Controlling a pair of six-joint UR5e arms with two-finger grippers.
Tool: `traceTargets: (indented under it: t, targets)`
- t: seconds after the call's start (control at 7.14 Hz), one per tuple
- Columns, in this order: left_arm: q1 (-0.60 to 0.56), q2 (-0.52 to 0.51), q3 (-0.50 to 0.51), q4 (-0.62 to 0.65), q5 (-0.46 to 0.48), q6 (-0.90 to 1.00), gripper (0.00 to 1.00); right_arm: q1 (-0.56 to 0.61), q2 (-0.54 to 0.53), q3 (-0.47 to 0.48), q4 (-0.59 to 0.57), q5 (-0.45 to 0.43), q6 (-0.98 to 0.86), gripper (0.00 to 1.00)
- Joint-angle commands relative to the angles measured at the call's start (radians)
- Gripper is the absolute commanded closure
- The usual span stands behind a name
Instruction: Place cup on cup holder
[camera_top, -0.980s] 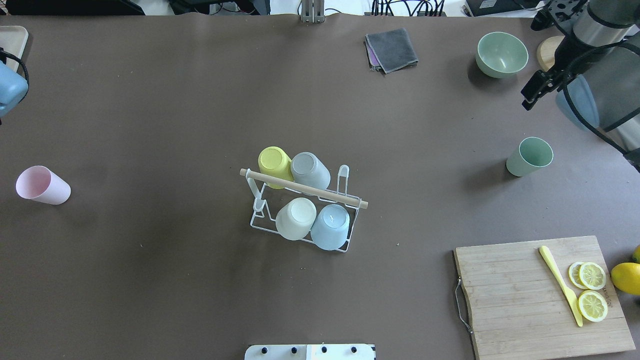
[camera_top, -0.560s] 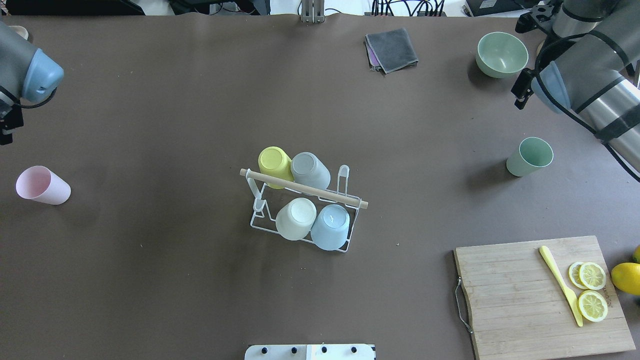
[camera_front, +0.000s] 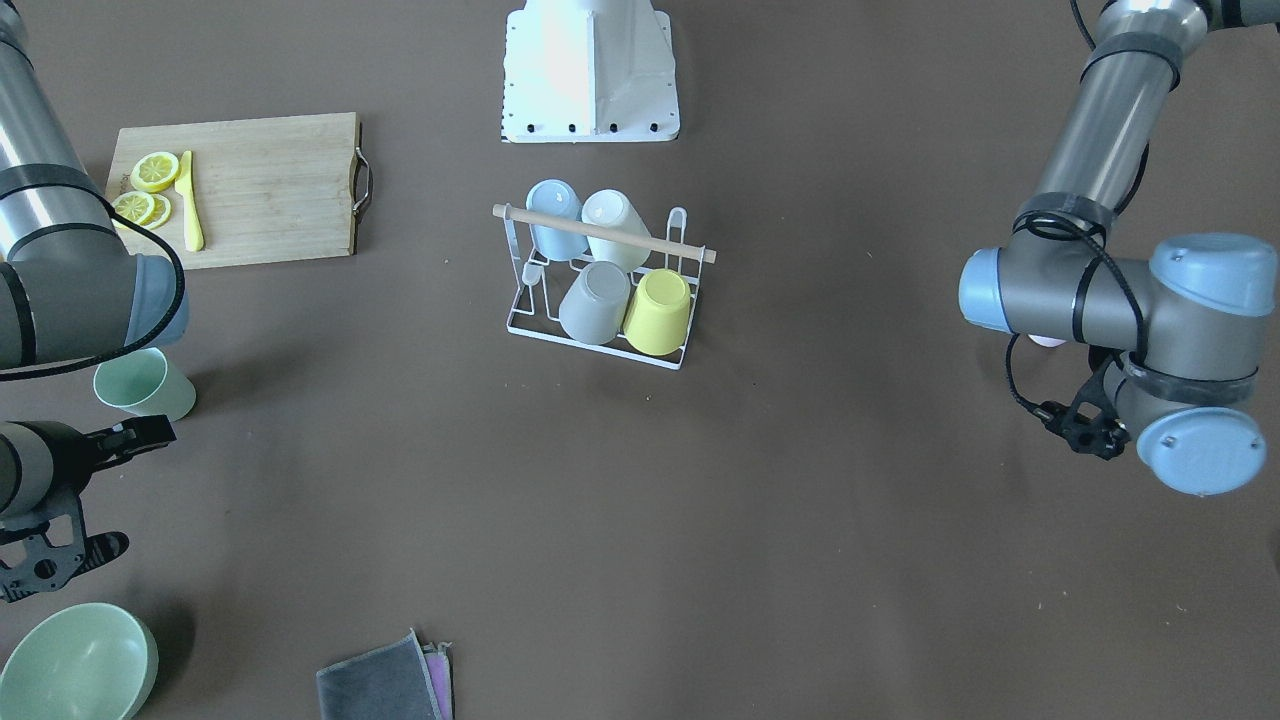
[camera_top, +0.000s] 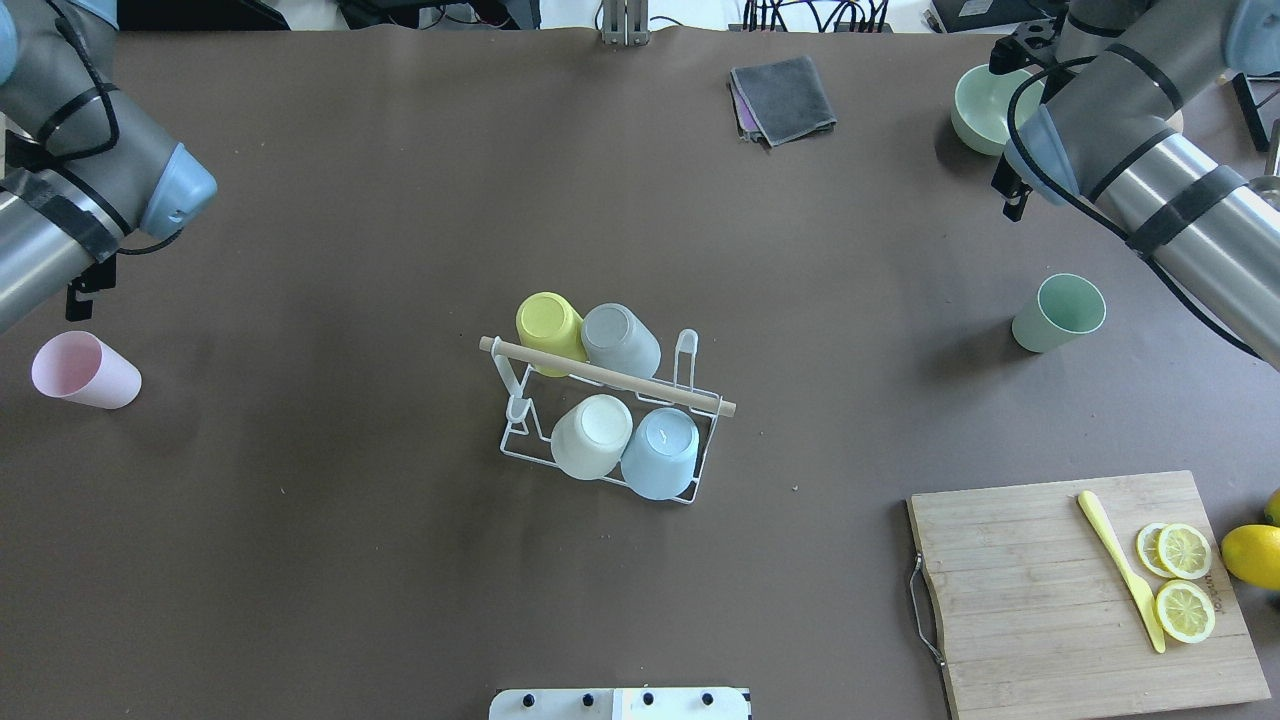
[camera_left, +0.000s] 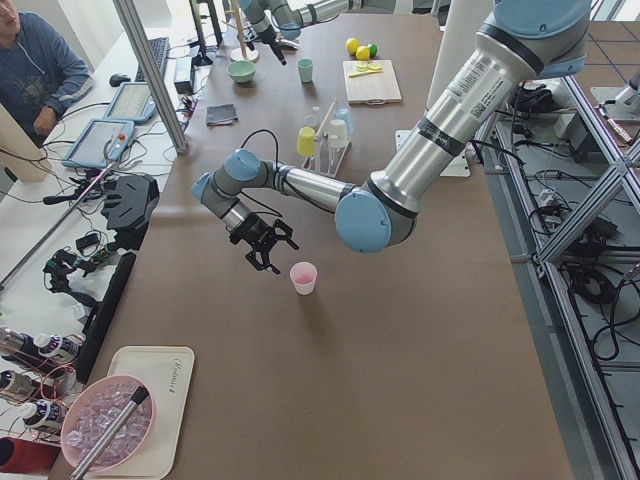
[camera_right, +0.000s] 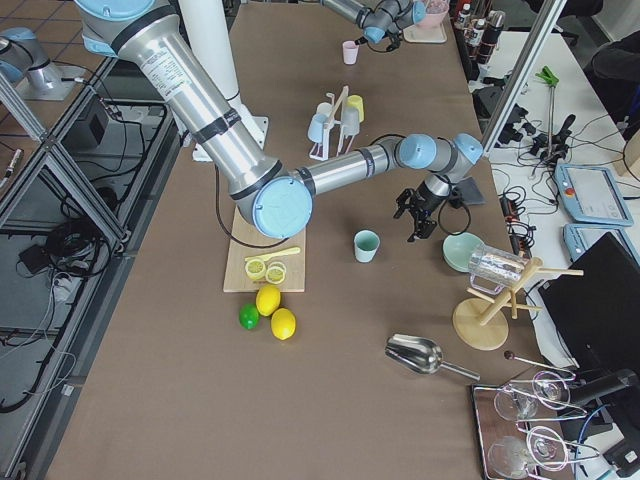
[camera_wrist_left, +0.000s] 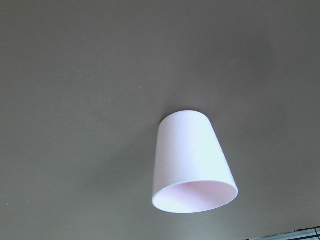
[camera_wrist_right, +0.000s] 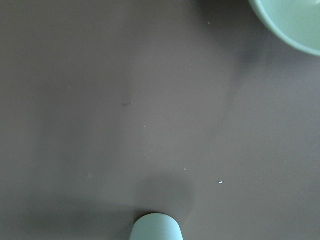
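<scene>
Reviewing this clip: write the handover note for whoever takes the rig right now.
Left tool: empty, hangs beside the pink cup, not touching; open.
Right tool: empty, above the table between the green cup and green bowl; open.
Cup holder, table centre: four cups upturned on it, two pegs free.
Done: four cups racked.
Left to do: pink and green cups stand loose on the table; grasp, invert, peg each.

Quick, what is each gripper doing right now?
Left gripper: open; the pink cup stands free.
Right gripper: open, holding nothing, near the green cup.
</scene>
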Motion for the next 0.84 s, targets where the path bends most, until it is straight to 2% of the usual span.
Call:
traceTargets:
  t: [0.0,0.42,0.7]
  targets:
    - [0.061,-0.041,0.074,0.015,0.053,-0.059,0.02,-0.029,0.005,-0.018,-0.071,-0.032,-0.077,0.0]
    - [0.089,-0.106,0.142,0.007,0.226,-0.071,0.02,-0.069,0.002,-0.054,-0.073,-0.032,-0.081,0.0]
    - [0.098,-0.099,0.145,-0.002,0.236,-0.073,0.02,-0.078,0.004,-0.071,-0.074,-0.032,-0.081,0.0]
